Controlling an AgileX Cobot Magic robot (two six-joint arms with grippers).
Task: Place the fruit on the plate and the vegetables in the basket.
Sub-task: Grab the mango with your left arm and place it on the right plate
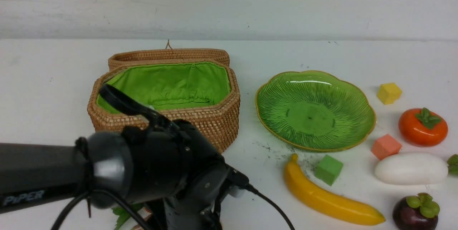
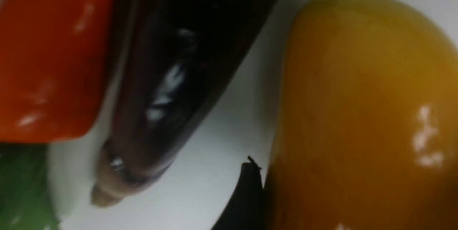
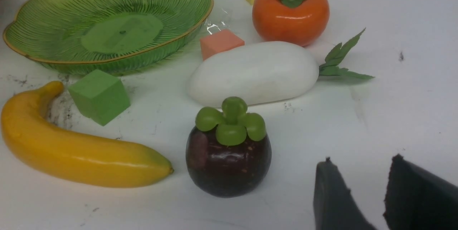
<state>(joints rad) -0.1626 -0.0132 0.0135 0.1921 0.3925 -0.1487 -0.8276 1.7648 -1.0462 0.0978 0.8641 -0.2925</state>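
Observation:
My left arm [image 1: 161,165] points down at the table's near edge. Its gripper [image 2: 352,187] is open, wide around the orange-yellow mango [image 2: 365,108]. One dark finger [image 2: 250,190] stands against the mango's side and the other is out of frame. Beside the mango lie the purple eggplant [image 2: 171,72] and the orange-red pepper [image 2: 46,54]. The wicker basket [image 1: 222,122] and the green plate [image 1: 272,90] hold nothing. Banana [image 1: 329,197], mangosteen [image 1: 415,214], persimmon [image 1: 422,126] and white radish [image 1: 411,167] lie on the right. My right gripper [image 3: 362,158] is open and empty, near the mangosteen [image 3: 229,162].
Foam cubes sit among the toys: yellow [image 1: 389,93], salmon [image 1: 385,146] and green [image 1: 328,169]. The basket's lid [image 1: 168,55] lies open behind it. A green leaf [image 1: 121,215] shows under my left arm. The wall stands behind the table.

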